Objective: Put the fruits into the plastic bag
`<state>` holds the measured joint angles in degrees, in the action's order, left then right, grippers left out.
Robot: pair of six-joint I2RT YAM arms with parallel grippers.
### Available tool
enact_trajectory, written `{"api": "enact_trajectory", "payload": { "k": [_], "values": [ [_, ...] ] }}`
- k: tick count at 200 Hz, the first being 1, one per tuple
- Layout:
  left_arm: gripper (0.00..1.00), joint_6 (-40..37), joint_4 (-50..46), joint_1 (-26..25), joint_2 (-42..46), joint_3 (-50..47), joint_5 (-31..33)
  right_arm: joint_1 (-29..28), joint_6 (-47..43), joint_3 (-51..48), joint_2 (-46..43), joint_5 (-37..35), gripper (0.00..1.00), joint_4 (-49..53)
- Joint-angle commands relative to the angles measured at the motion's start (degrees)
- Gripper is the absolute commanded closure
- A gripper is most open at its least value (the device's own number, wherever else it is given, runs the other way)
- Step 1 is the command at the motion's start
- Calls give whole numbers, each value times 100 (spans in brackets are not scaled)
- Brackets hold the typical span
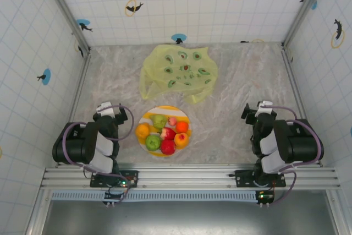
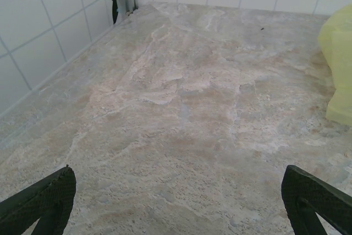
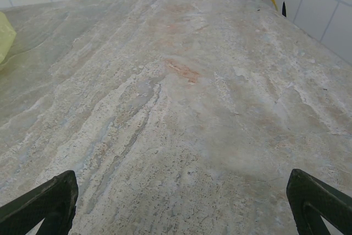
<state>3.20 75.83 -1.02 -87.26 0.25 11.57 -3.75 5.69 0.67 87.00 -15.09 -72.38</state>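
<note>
**Fruits heaped on the plate, bag limp behind it, both pairs of fingers wide and empty**

Just left of the plate [image 1: 177,113], close to its rim but not touching, the left fingers [image 1: 111,111] stand spread wide with nothing between them. Their wrist camera looks across bare tabletop [image 2: 181,97], with a fold of the plastic bag [image 2: 340,64] at the right edge.

On the plate lie the fruits [image 1: 165,134], bunched so that they touch: an orange one at the left rim, two green, reds in the middle, a pinkish one toward the far rim, and more orange toward the right. None is in the bag yet. They look small, round, smooth and probably light. A round shape is likely to roll or squirt out of a pinch. The safer hold is from above, across the widest girth. A fruit at the edge of the heap, such as the orange at the left rim, leaves room on both sides for the fingers.

Behind the plate, just past its far rim, the bag [image 1: 179,72] lies crumpled and flat. It looks thin and floppy, and I cannot tell where its mouth is. It will probably slide and collapse, so one pair of fingers should pinch a single layer at an edge to lift it open.

Right of the plate, and farther from it, the right fingers [image 1: 257,113] are also wide and empty.
</note>
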Motion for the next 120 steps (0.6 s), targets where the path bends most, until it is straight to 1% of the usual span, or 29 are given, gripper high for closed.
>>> {"api": "enact_trajectory", "payload": {
  "k": [1,11,23,37,47,63,66,71,76,89,100,109,120],
  "values": [
    [2,134,-117,102,49,-81,-245,-35,-44,-177,-59,-158,0,-146],
    [2,146,-83,102,84,-63,-112,-91,-58,-178,-270,-329,0,-22],
    [2,264,-380,102,349,20,160,-107,-2,-73,-722,-486,0,633],
    [2,377,-1263,102,848,229,465,-109,105,3,-1260,-788,0,1179],
    [2,518,-1879,102,1194,404,708,-92,325,-13,-1648,-1075,0,1338],
    [2,1153,-2953,102,1708,812,1134,48,892,142,-2263,-1207,0,2018],
    [2,1407,-3174,106,1791,894,1178,74,992,212,-2353,-1178,0,2177],
    [2,1618,-3523,102,1920,1031,1178,107,1103,338,-2498,-1112,1,2445],
    [2,1790,-3799,102,2058,1150,1097,118,1154,463,-2636,-971,0,2656],
    [2,2336,-4302,102,2400,1377,570,96,1146,763,-2914,-329,1,3080],
    [2,2914,-4781,102,2628,1595,102,-2,1321,1039,-2996,146,0,3370],
    [2,3343,-5186,102,2717,1833,-415,-203,1376,1264,-2975,427,0,3614],
    [2,3662,-5505,61,2748,2062,-1135,-620,1369,1581,-2887,508,0,3996]
  ]
}}
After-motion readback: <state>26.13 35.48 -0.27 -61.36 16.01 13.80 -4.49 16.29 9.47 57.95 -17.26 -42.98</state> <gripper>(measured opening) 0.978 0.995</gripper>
